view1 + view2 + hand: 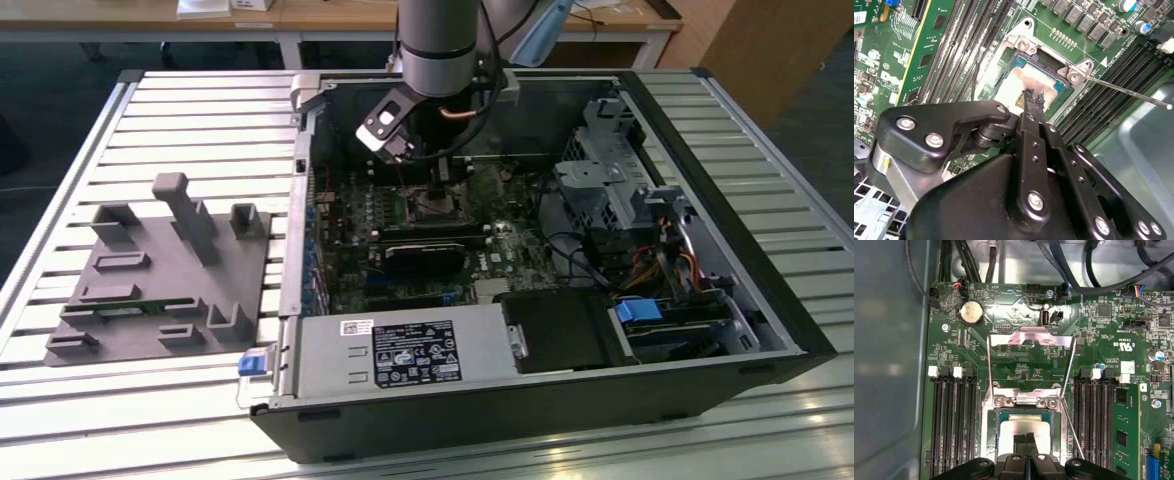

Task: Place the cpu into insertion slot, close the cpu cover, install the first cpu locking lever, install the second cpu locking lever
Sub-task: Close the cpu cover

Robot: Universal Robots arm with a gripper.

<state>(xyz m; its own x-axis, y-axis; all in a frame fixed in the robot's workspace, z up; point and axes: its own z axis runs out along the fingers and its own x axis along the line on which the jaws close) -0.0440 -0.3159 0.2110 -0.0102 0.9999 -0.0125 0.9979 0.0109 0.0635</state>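
Observation:
The cpu lies flat in the insertion slot, its silver-grey top catching the light. My gripper is shut, and its black fingertips rest together on the middle of the chip with nothing between them. The cpu cover, a thin silvery frame with a large window, is flipped back open behind the socket. One thin locking lever sticks out loose beside the socket. In the exterior view my gripper reaches down into the computer case over the slot.
Long black memory slots flank the socket, with a green memory stick in one. A coin battery and cables sit behind. The case holds a power supply and a drive cage. A grey fixture plate lies outside.

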